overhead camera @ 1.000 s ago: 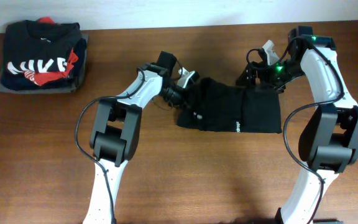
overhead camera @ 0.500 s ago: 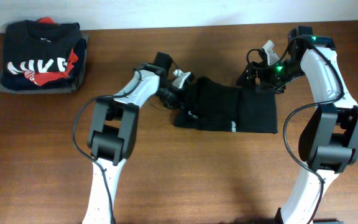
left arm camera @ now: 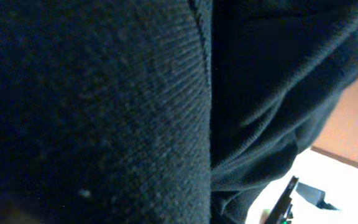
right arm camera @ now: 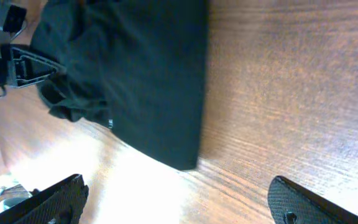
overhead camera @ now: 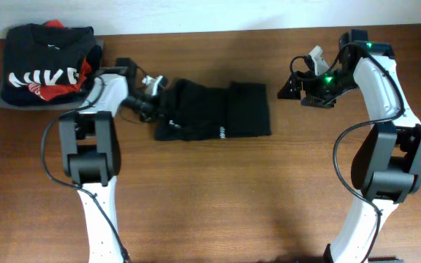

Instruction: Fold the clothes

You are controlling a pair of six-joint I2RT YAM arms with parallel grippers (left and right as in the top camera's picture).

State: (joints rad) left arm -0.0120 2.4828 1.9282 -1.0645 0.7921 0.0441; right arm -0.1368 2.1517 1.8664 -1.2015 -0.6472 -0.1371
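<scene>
The black garment lies folded into a rough rectangle on the wooden table, left of centre. My left gripper is at its bunched left end and shut on the fabric. The left wrist view is filled with the black knit, and the fingers are hidden there. My right gripper is open and empty, hovering apart from the garment's right edge. In the right wrist view the garment lies beyond the open fingers, with the left gripper at its far end.
A folded black top with white letters and red print sits on a folded grey garment at the table's back left corner, close to the left arm. A pale wall runs along the table's back edge.
My left gripper has pulled the black garment leftward across the table, away from my right gripper. The right arm has not moved.
</scene>
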